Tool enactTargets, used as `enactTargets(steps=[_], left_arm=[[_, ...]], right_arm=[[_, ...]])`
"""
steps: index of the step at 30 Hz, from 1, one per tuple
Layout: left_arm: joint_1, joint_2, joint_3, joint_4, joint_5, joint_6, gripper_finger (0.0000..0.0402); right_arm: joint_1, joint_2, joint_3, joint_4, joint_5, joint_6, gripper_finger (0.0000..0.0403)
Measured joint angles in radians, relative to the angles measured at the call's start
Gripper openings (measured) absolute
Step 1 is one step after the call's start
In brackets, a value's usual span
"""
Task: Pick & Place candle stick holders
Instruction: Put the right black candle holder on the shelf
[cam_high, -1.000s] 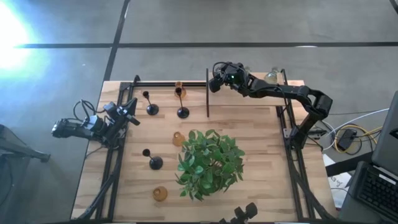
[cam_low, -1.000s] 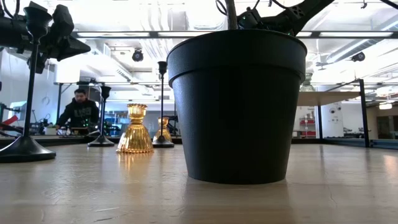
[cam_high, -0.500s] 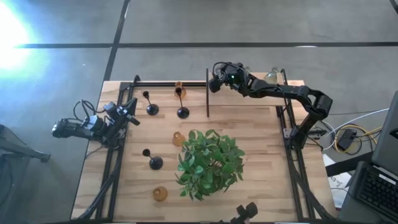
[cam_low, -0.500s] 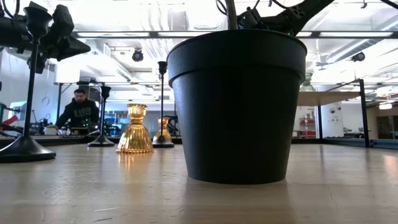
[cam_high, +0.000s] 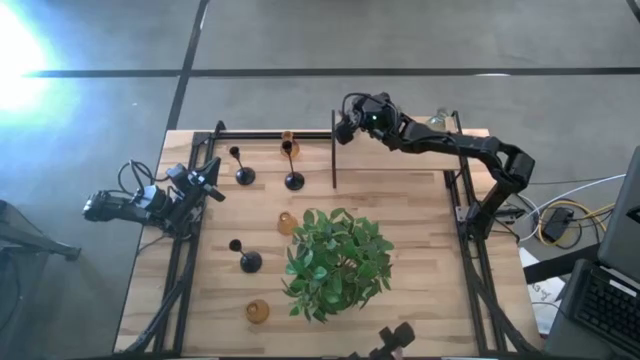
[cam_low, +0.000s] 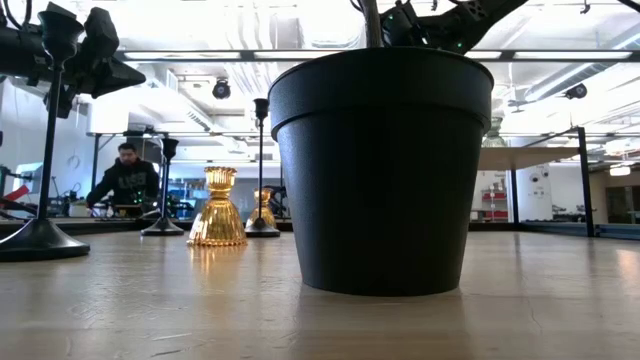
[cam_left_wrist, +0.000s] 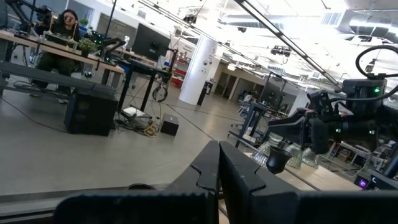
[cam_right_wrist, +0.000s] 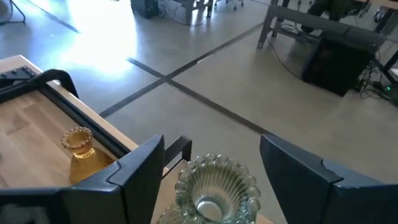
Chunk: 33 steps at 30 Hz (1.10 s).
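Note:
My right gripper hangs high over the table's far edge, just right of the dark divider bar, part open at a clear-greyish bulbous glass holder. My left gripper waits shut and empty at the table's left edge. Three black thin-stemmed holders stand on their round bases. Three amber holders stand on the wood. More clear glass stands at the far right corner. My right gripper's two fingers stand open on either side of the clear holder. The fingers stand clear of the glass. The fingers slant down, pointing toward the table's left. The holder sits upright, mouth up.
A green leafy plant in a black pot fills the table's middle and near right. Black frame rails run along the table's left, right and far edges. A person sits at a desk in the room behind.
My right gripper has opened wider and risen a little, leaving the clear holder standing.

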Motion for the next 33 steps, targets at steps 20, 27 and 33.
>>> enactTargets(steps=[20,27,33], left_arm=[[0.000,0.000,0.000,0.000,0.000,0.000,0.0012],[0.000,0.000,0.000,0.000,0.000,0.000,0.0012],[0.000,0.000,0.000,0.000,0.000,0.000,0.0012]], right_arm=[[-0.001,-0.095,0.192,-0.062,0.007,-0.186,0.0239],[-0.001,-0.205,0.203,-0.063,-0.034,-0.203,0.0228],[0.001,-0.302,0.203,-0.065,-0.188,-0.200,0.0226]])
